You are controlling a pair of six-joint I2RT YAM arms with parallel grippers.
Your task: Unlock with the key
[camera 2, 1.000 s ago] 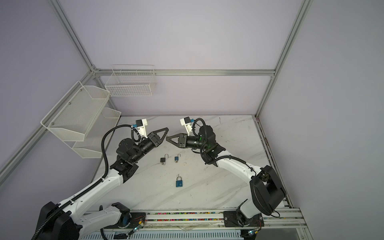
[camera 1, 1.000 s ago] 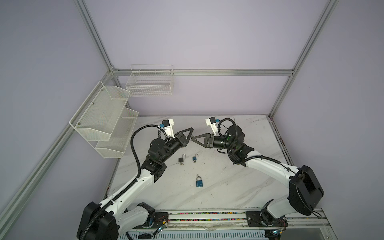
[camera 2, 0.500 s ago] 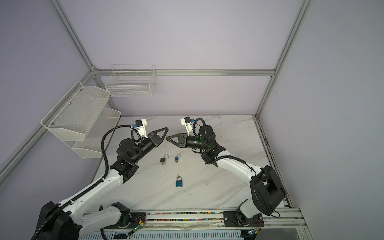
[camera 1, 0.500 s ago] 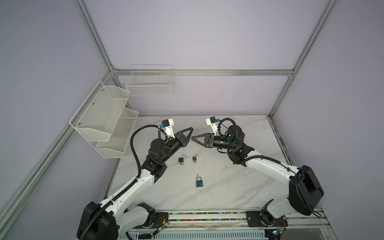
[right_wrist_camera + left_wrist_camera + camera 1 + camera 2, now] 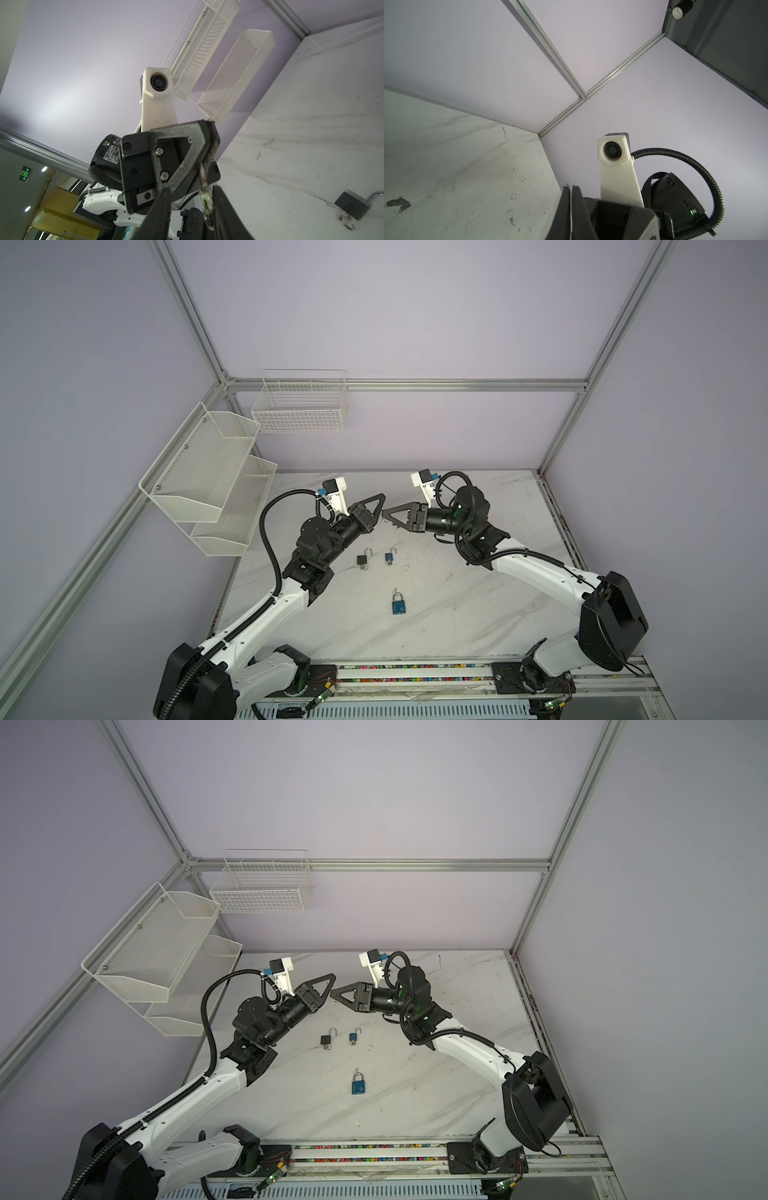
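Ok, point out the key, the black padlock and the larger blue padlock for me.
key [image 5: 205, 198], right wrist view, on its bright metal below the ring.
black padlock [image 5: 362, 560], in a top view, on its body.
larger blue padlock [image 5: 397, 607], in a top view, on its body.

Left arm and right arm: white shells on the long links, black joint housings. Left tool and right tool: black, triangular open-frame fingers with a ribbed surface and silver screws. Wrist cameras: white hexagonal mounts, black lens. Black corrugated hose at each wrist. Green indicator light; worn label.
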